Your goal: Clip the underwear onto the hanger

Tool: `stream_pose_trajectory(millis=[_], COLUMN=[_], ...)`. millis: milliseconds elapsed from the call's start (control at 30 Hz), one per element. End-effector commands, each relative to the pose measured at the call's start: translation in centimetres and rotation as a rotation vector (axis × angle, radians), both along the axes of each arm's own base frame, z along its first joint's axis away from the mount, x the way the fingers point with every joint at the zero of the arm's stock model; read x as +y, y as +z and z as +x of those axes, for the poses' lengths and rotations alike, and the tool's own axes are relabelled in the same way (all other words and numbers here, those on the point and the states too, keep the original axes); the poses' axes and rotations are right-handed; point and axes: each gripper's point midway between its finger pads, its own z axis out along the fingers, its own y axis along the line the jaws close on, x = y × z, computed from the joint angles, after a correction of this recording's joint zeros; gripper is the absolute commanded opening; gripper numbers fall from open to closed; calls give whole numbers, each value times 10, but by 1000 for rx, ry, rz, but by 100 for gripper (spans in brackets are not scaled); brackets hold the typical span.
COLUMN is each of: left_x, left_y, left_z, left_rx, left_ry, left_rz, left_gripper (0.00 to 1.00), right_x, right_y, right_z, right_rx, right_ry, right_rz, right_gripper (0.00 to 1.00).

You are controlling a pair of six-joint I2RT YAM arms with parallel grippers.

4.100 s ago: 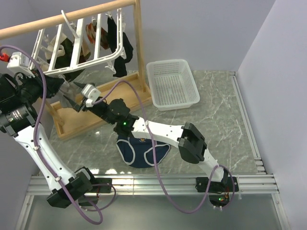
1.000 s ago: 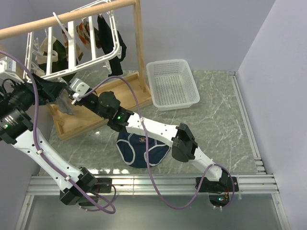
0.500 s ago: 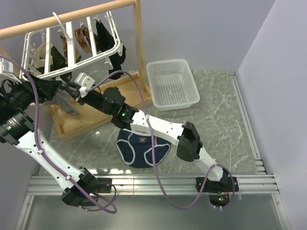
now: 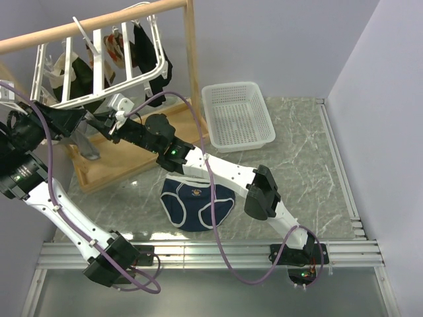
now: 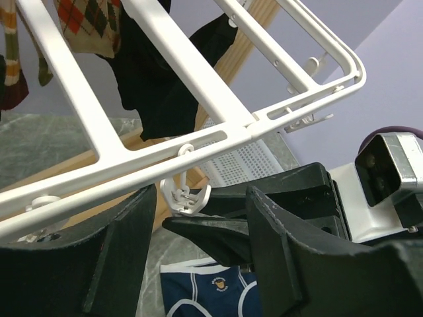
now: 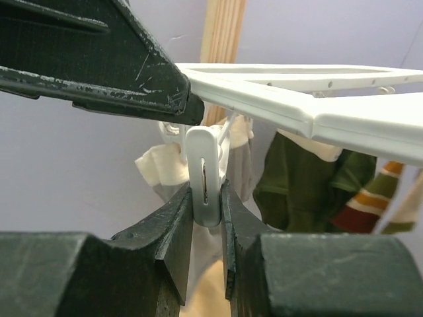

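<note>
The navy underwear (image 4: 196,204) with white trim lies flat on the marble table, held by nothing; it also shows low in the left wrist view (image 5: 210,298). The white grid hanger (image 4: 99,66) hangs from the wooden rail. My right gripper (image 4: 109,125) reaches up under the hanger's near edge and is shut on a white clip (image 6: 206,173) that dangles from the hanger frame (image 6: 317,99). My left gripper (image 4: 78,123) is open right beside it. Its jaws stand wide on either side of the right gripper's fingers (image 5: 218,239), and a clip (image 5: 186,196) hangs just above them.
A white perforated basket (image 4: 238,115) stands at the back of the table. The wooden rail stand's post (image 4: 193,59) and base tray (image 4: 125,165) lie under the hanger. Black, green and beige garments (image 6: 310,172) hang from other clips.
My right gripper has barely moved at the hanger's near edge, and the hanger has swung slightly. The left gripper stays close beside it. The underwear has not moved.
</note>
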Motion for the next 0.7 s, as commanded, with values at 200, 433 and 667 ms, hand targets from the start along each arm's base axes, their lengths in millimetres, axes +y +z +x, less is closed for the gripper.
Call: stream_pose_trajectory(millis=[200,433,667], left_x=[-7,-8,1], left_y=[5,-1,-15], left_z=[5,13,14], left_rx=[-42,-28,24], left_ry=[-21,-13,57], left_rz=[46,45,52], left_gripper=[61,54,55], right_x=[-8,-7,-10], right_y=[29,27,30], right_z=[-25,-26,-22], right_rx=[11,12,12], right_ry=[86,86,69], right_rz=[18,15,24], right_gripper=[0,0,0])
